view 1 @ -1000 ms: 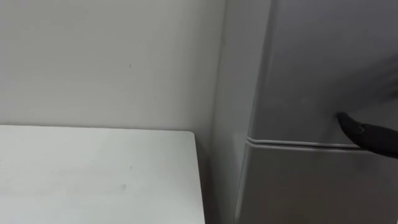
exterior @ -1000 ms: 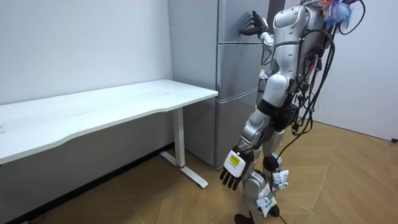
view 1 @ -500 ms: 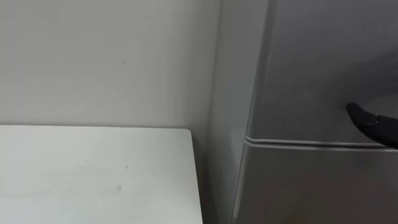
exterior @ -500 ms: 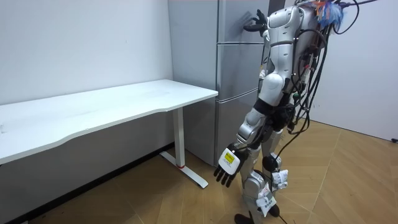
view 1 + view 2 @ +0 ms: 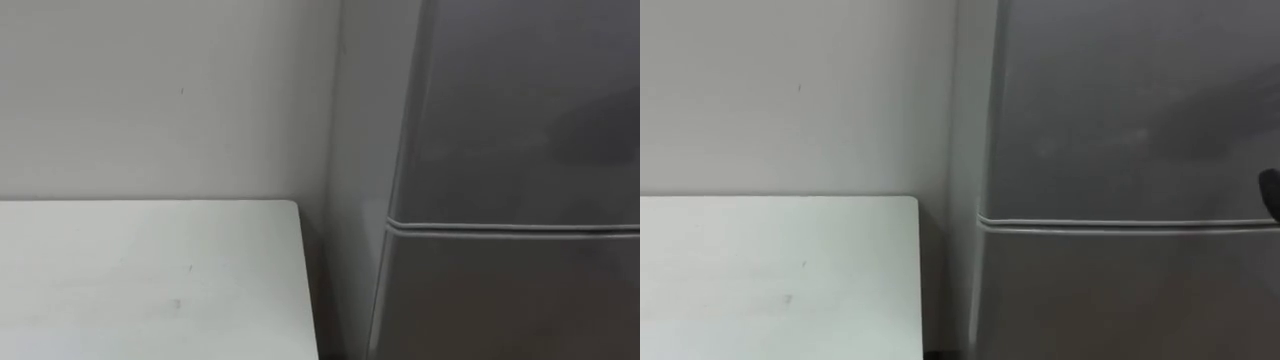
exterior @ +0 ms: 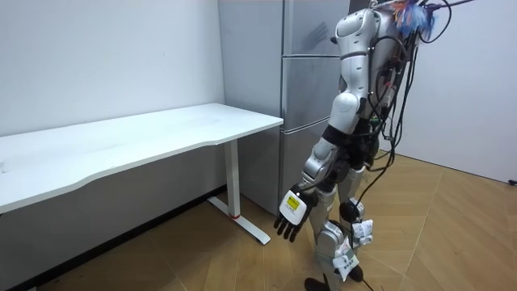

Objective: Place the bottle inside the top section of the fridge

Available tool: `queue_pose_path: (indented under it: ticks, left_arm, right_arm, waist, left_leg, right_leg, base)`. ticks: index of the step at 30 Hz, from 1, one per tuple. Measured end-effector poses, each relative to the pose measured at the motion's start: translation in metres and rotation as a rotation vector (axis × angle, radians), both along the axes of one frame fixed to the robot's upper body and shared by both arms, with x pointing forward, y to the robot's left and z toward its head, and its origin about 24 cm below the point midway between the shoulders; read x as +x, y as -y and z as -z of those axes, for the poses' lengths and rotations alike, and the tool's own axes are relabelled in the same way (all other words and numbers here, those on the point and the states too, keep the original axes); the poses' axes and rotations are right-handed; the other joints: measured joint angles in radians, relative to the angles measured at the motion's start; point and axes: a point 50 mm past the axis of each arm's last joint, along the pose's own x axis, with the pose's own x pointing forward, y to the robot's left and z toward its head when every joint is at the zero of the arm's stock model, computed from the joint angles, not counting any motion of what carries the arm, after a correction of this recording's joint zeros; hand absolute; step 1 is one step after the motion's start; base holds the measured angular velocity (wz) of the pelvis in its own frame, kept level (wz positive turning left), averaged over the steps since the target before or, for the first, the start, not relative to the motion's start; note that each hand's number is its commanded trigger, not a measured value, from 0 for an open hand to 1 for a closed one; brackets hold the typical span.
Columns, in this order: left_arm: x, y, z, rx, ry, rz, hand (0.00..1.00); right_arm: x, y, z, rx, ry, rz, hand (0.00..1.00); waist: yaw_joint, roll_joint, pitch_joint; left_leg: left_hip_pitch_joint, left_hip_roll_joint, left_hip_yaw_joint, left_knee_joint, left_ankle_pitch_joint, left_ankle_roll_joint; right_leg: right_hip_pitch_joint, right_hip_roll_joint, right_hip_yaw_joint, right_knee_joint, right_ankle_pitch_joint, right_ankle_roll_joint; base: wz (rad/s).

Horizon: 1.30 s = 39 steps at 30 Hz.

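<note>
The white table [image 5: 150,270] lies at the left, its corner just beside the grey fridge [image 5: 520,120]. The fridge doors are closed, and a thin seam [image 5: 510,227] parts upper from lower. Where the bottle is cannot be told. The left hand [image 6: 289,218] hangs by the leg, fingers loose and empty. A dark tip of the right hand [image 5: 1272,192] shows just above the seam, and it is open and empty. One second ago it reached further across the door.
</note>
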Motion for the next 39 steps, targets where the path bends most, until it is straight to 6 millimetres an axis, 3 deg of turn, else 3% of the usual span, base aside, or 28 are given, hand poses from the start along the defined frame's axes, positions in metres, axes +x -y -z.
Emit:
queue_pose_path:
  ticks: [4,10,19,25,28,30,35,39]
  left_arm:
    - [-0.002,-0.004,-0.001,0.01,0.005,-0.037,0.0]
    - [-0.008,-0.003,0.0,0.03,-0.01,-0.075,0.0]
    - [-0.009,-0.007,-0.003,0.077,0.007,-0.102,0.0]
    - [-0.009,-0.007,-0.003,0.093,0.007,-0.124,0.0]
    - [-0.009,-0.002,-0.001,0.08,0.017,-0.151,0.0]
    - [-0.009,-0.001,-0.001,0.078,0.021,-0.169,0.0]
    - [-0.003,0.002,-0.001,0.076,0.06,-0.202,0.0]
    - [-0.002,0.004,-0.001,0.08,0.076,-0.236,0.0]
  right_arm:
    - [-0.008,0.008,0.0,0.027,0.022,0.065,0.0]
    - [-0.022,0.018,0.004,0.177,0.089,0.078,0.0]
    - [-0.057,0.044,0.03,0.357,0.086,0.166,0.0]
    - [-0.082,0.047,0.08,0.523,-0.014,0.282,0.0]
    - [-0.1,0.044,0.123,0.695,-0.082,0.356,0.0]
    - [-0.108,0.04,0.14,0.76,-0.112,0.392,0.0]
    - [-0.121,0.037,0.165,0.824,-0.192,0.46,0.0]
    - [-0.137,0.024,0.201,0.88,-0.361,0.502,0.0]
  waist:
    - [-0.006,-0.008,-0.0071]
    - [-0.027,-0.015,-0.0053]
    - [-0.048,0.018,-0.0035]
    - [-0.047,0.025,-0.0016]
    - [-0.048,0.031,-0.0005]
    - [-0.046,0.036,-0.0002]
    - [-0.046,0.056,-0.0012]
    - [-0.043,0.06,-0.0012]
  left_leg:
    - [-0.01,0.0,0.0,-0.001,0.0,0.0]
    - [-0.013,0.001,0.005,-0.001,-0.001,0.0]
    - [-0.012,0.002,0.013,0.005,-0.012,0.002]
    - [-0.009,0.003,0.022,0.004,-0.013,0.001]
    - [-0.011,0.003,0.021,0.004,-0.013,0.001]
    - [-0.011,0.002,0.021,0.002,-0.013,0.001]
    - [-0.013,0.0,0.025,-0.001,-0.013,0.001]
    - [-0.011,-0.001,0.025,-0.009,-0.013,0.0]
  right_leg:
    - [-0.011,0.0,0.0,-0.001,0.0,0.0]
    - [-0.011,0.0,0.003,0.001,0.0,0.0]
    - [-0.01,0.0,0.008,0.001,0.0,0.001]
    - [-0.012,0.007,0.031,-0.001,-0.001,0.001]
    - [-0.016,0.006,0.031,-0.001,-0.004,0.003]
    - [-0.018,0.006,0.034,-0.001,-0.005,0.003]
    - [-0.024,0.006,0.035,0.0,-0.005,0.003]
    - [-0.014,0.006,0.033,-0.002,-0.009,0.002]
  base:
    - [0.0]
    - [-0.01]
    - [-0.03]
    - [-0.04]
    - [0.0]
    - [0.0]
    - [-0.01]
    - [0.01]
